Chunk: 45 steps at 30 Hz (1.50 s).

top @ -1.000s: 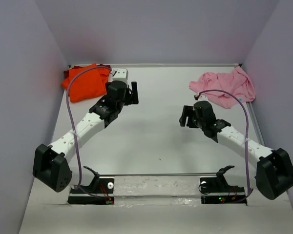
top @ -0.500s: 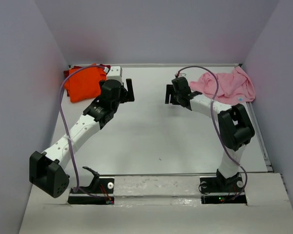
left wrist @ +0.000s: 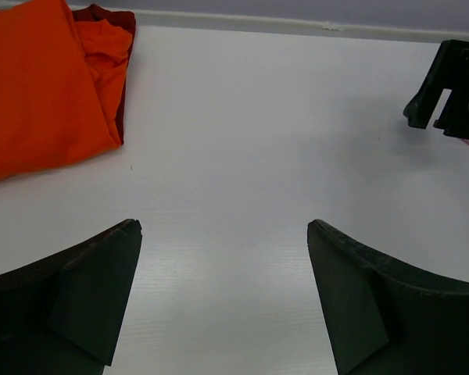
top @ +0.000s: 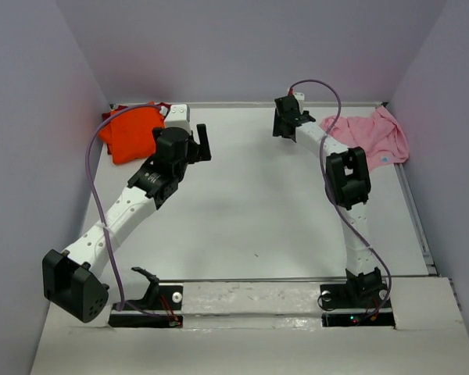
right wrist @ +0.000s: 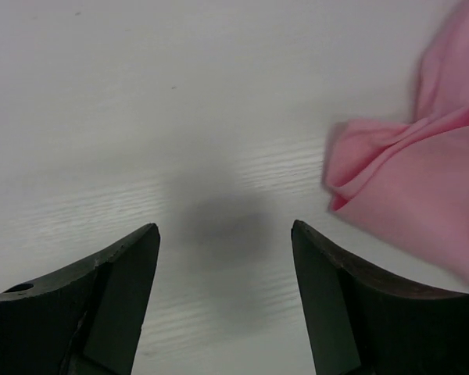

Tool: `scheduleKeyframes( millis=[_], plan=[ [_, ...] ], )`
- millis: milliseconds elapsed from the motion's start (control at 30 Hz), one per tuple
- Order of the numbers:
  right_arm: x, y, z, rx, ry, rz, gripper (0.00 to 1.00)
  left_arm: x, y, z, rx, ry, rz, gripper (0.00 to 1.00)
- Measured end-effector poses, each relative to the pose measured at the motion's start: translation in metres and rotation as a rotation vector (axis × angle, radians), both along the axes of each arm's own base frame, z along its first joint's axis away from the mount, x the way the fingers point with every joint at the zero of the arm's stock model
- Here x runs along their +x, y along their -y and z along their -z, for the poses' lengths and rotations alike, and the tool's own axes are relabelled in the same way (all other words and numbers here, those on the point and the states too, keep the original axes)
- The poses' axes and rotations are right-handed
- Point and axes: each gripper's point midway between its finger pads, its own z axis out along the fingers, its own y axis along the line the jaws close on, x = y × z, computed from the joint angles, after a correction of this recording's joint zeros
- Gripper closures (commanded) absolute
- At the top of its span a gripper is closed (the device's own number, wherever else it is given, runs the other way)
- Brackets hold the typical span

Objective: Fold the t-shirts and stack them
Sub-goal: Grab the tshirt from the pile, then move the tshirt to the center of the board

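Both gaping empty: left pincer near orange t-shirt, right pincer beside pink t-shirt.

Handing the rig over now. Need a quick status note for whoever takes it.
Left gripper: open, empty, right of the orange shirt.
Right gripper: open, empty, just left of the pink shirt.
Done: orange looks folded, lying on the dark red shirt in the far left corner.
Left: pink is crumpled at far right; fold it and stack it.
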Motion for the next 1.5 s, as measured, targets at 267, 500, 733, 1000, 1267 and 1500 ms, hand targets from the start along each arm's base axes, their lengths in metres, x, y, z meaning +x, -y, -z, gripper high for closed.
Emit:
scheduleKeyframes(
  millis=[267, 500, 733, 1000, 1267, 1500],
  plan=[
    [0.012, 0.094, -0.011, -0.168, 0.002, 0.197, 0.26, 0.001, -0.002, 0.0, -0.001, -0.001, -0.005, 0.03],
    [-0.005, 0.127, 0.01, -0.258, -0.065, 0.256, 0.27, 0.001, -0.002, 0.001, -0.004, -0.002, 0.0, 0.03],
    [-0.013, 0.161, 0.025, -0.26, -0.111, 0.299, 0.27, 0.001, 0.001, 0.001, -0.008, -0.006, 0.013, 0.03],
    [-0.015, 0.191, 0.03, -0.257, -0.142, 0.311, 1.0, 0.001, 0.001, 0.001, -0.009, -0.007, 0.016, 0.03],
    [-0.027, 0.182, 0.031, -0.186, -0.157, 0.275, 1.0, 0.001, 0.002, 0.001, -0.01, -0.007, 0.02, 0.03],
    [-0.075, 0.132, -0.014, -0.044, -0.128, 0.164, 1.0, 0.002, 0.001, 0.002, -0.014, -0.009, 0.019, 0.03]
  ],
)
